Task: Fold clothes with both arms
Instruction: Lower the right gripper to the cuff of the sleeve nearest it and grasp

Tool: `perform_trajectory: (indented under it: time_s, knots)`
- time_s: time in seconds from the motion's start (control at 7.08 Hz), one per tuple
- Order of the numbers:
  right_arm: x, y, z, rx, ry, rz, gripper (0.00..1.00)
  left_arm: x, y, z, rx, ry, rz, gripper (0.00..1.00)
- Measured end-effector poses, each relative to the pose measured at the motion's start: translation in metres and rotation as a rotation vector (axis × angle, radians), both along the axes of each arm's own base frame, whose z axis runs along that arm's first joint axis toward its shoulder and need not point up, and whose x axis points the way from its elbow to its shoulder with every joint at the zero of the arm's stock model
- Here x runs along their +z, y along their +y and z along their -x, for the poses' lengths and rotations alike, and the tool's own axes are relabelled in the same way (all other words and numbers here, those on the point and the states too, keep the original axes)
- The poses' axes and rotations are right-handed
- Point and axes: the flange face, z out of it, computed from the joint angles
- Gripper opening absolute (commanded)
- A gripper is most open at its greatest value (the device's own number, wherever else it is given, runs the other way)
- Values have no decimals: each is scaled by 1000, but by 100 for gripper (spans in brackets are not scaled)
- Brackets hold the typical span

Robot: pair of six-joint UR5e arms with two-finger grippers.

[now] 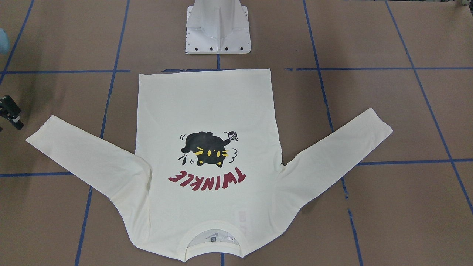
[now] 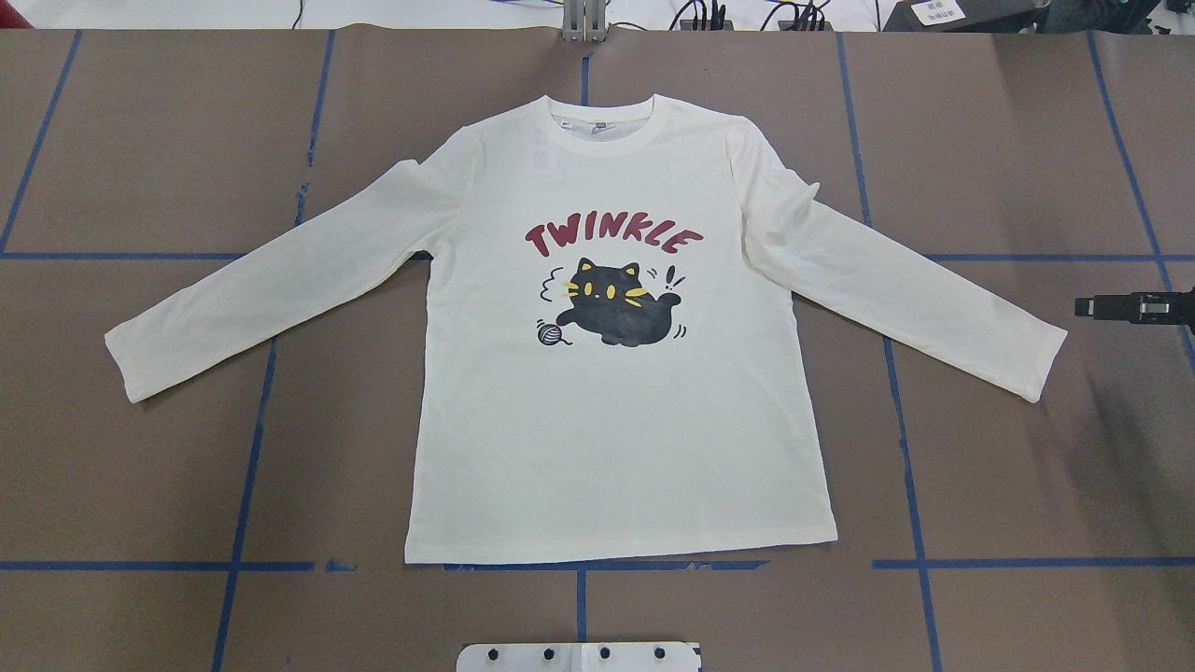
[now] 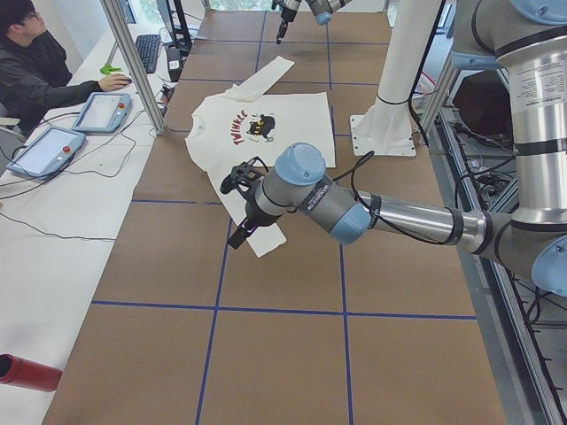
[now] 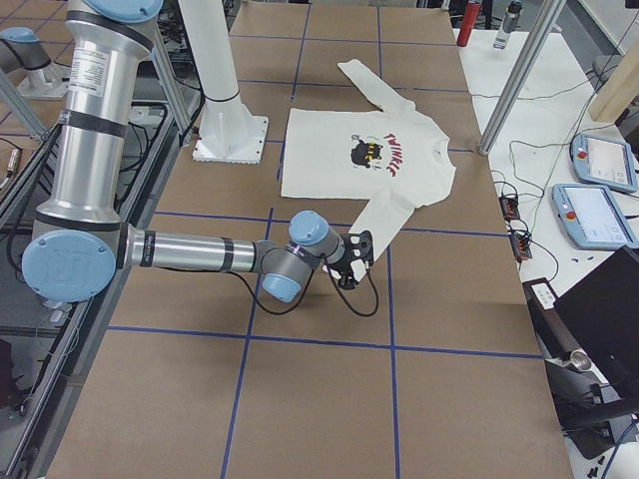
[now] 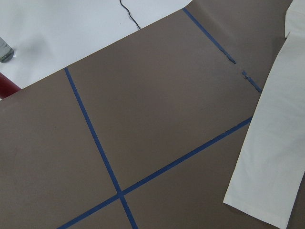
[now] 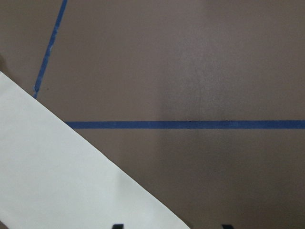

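Note:
The cream long-sleeved T-shirt (image 2: pixel 616 448) lies flat and front up on the brown table, sleeves spread, with the black cat and the red "TWINKLE" showing. It also shows in the front-facing view (image 1: pixel 207 103). My right gripper (image 2: pixel 1080 305) hovers just outside the right sleeve cuff (image 2: pixel 1041 364). Its two fingertips stand apart at the bottom of the right wrist view (image 6: pixel 169 226), over the sleeve (image 6: pixel 57 181), and hold nothing. My left gripper (image 3: pixel 239 205) shows only in the left side view, above the left sleeve cuff (image 3: pixel 266 241). It is open. The left wrist view shows that sleeve (image 5: pixel 271 157).
The white pedestal base (image 1: pixel 218 29) stands just behind the shirt's hem. Blue tape lines (image 2: pixel 247 467) cross the table. An operator (image 3: pixel 35 62) sits beyond the far edge with tablets (image 3: pixel 49 150). A red bottle (image 3: pixel 27 372) lies off the table.

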Motion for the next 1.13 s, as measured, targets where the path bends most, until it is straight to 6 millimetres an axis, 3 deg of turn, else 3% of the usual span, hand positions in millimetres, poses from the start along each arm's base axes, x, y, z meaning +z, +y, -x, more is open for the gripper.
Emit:
perform_trajectory:
  time_s: [0.42,0.99,1.13]
  knots:
    - [22,-16,35,-21,13,0,54,0,0,0,0,-1,-2,100]
    - [38,-3,39,-43,32,29,49,0,0,0,0,-1,-3,100]
    - [41,0,38,-45,35,33,13,0,0,0,0,-1,-2,100]
